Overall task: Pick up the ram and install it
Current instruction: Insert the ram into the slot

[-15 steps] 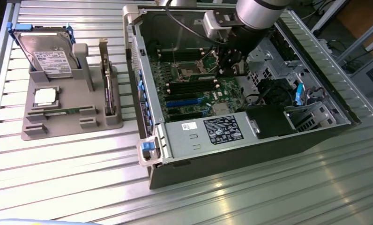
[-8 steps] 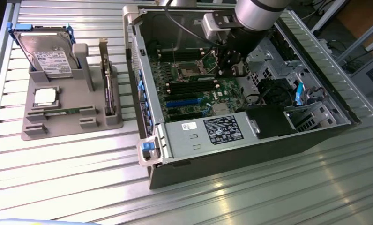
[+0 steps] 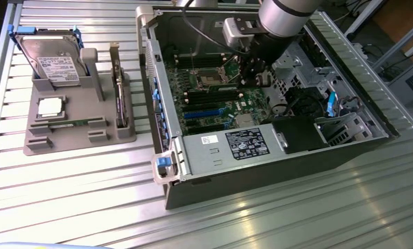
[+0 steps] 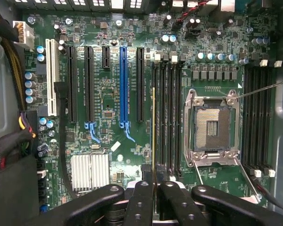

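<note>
Ram (image 4: 153,136): thin green stick, seen edge-on with a gold-tinted edge, pinched upright in your pincer (image 4: 154,200), whose jaws stand narrow on its end. You hold it on edge, likely so its length runs parallel with the dark memory slots (image 4: 167,117) just beside the empty socket (image 4: 211,128). Location: inside the open case (image 3: 214,150), above the motherboard (image 4: 113,94). On the worktop (image 3: 82,197), the grey holder (image 3: 75,124) keeps a hard drive (image 3: 51,59) and processor (image 3: 51,106).
</note>
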